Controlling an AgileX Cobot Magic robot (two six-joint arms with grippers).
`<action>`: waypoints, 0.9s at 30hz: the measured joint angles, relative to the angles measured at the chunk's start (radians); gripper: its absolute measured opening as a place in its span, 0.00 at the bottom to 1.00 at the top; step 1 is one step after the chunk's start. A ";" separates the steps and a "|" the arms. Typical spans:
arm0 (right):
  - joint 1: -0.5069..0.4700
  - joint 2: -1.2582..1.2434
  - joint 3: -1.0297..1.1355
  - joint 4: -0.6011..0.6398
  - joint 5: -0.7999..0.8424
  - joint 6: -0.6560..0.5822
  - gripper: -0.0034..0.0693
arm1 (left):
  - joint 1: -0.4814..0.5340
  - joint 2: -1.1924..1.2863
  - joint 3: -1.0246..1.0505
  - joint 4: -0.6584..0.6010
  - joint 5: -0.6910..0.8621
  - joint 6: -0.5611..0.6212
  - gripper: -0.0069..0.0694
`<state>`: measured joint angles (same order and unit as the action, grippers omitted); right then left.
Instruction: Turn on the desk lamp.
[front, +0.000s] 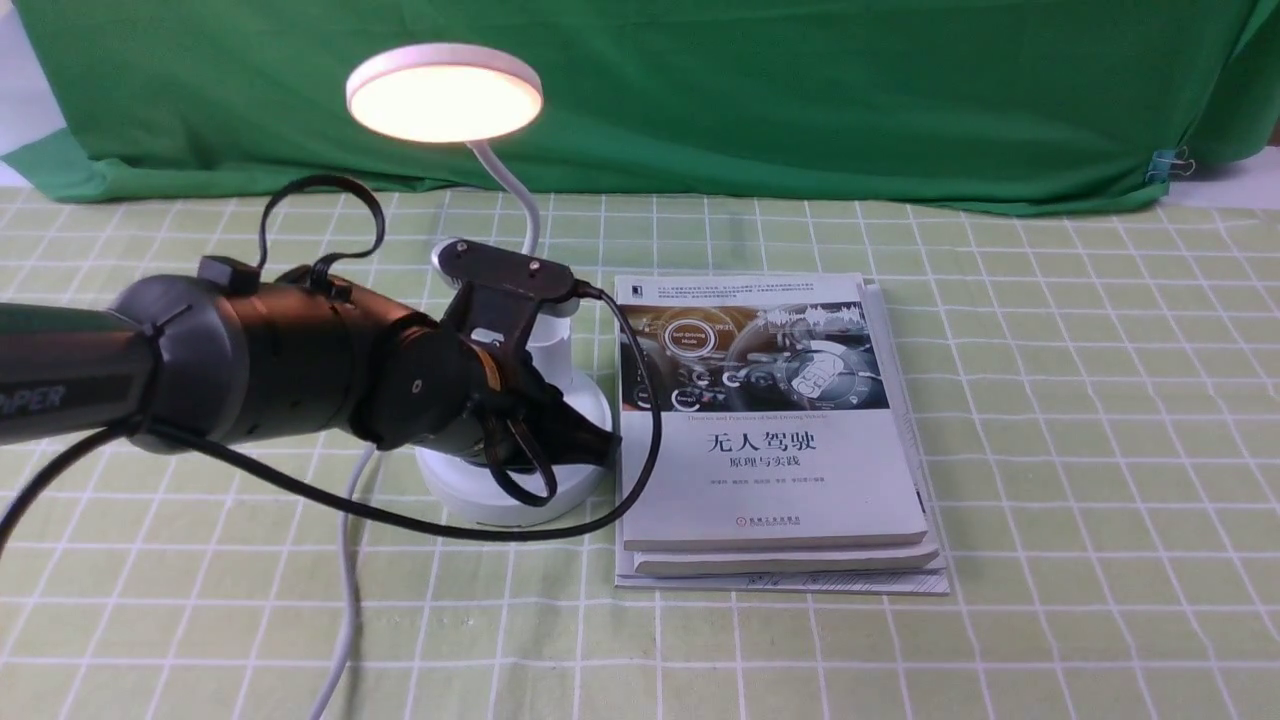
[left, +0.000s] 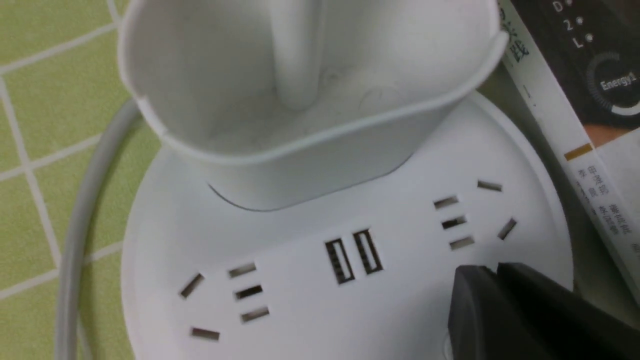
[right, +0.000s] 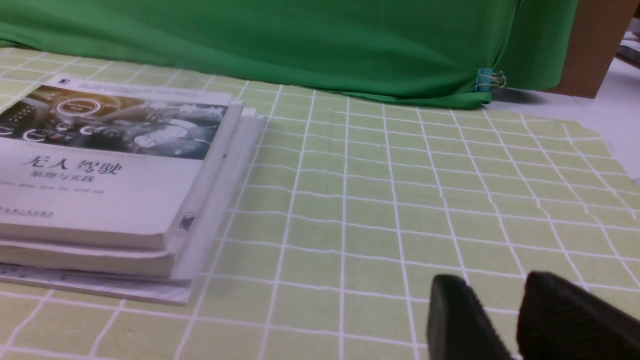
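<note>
The desk lamp stands on the checked cloth, and its round disc head (front: 444, 92) glows warm white above a thin gooseneck. In the left wrist view I see its cup-like holder (left: 300, 125) and its round base (left: 280, 320) with sockets and two USB slots. My left gripper (front: 598, 440) is shut with nothing in it. Its fingertips (left: 492, 272) rest together low over the right side of the base, hiding what lies under them. My right gripper (right: 492, 287) is open above bare cloth, well right of the lamp, and does not show in the front view.
A stack of books (front: 770, 430) lies right beside the lamp base. The lamp's white cord (front: 345, 600) runs toward the near edge. A green backdrop (front: 700, 90) hangs behind, held by a binder clip (front: 1165, 163). Checked cloth stretches to the right of the books.
</note>
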<state>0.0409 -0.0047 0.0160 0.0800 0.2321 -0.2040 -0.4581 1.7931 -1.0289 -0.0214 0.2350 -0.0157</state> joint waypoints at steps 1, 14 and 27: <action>0.000 0.000 0.000 0.000 0.000 0.000 0.38 | 0.000 -0.012 0.000 0.000 0.000 0.000 0.12; 0.000 0.000 0.000 0.000 0.000 0.000 0.38 | 0.000 -0.268 0.201 0.001 0.019 -0.007 0.12; 0.000 0.000 0.000 0.000 0.000 0.000 0.38 | 0.000 -0.952 0.581 0.001 0.032 -0.132 0.12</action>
<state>0.0409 -0.0047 0.0160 0.0800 0.2321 -0.2039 -0.4581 0.8412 -0.4480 -0.0205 0.2667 -0.1479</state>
